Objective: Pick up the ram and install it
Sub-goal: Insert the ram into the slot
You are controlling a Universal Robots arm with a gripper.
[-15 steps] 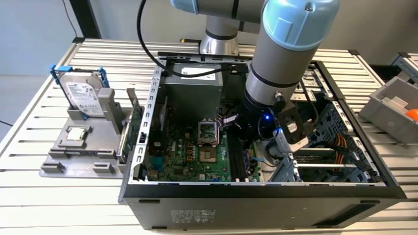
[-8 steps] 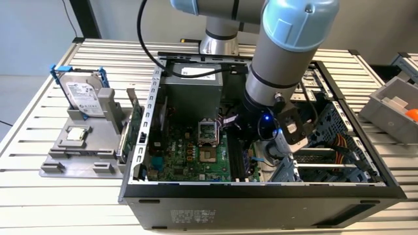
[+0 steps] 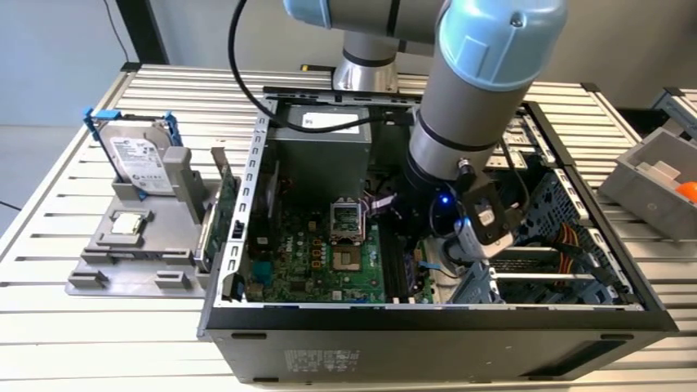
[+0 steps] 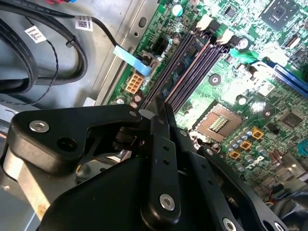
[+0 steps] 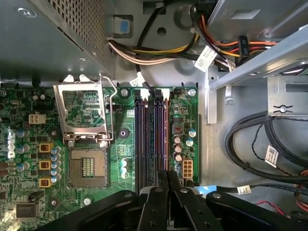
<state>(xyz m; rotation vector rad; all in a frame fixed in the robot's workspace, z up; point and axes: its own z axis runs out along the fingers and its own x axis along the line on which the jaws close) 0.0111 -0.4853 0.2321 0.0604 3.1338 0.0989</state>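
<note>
I am holding the gripper low inside the open computer case, its fingers pressed together just above the memory slots. The ram is sitting in one of those slots on the motherboard, beside the empty processor socket.

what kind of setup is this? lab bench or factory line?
Likely a lab test bench for robotic PC assembly: an open PC case on a slatted metal table, a parts fixture beside it, and the gripper over the RAM slots.
</note>
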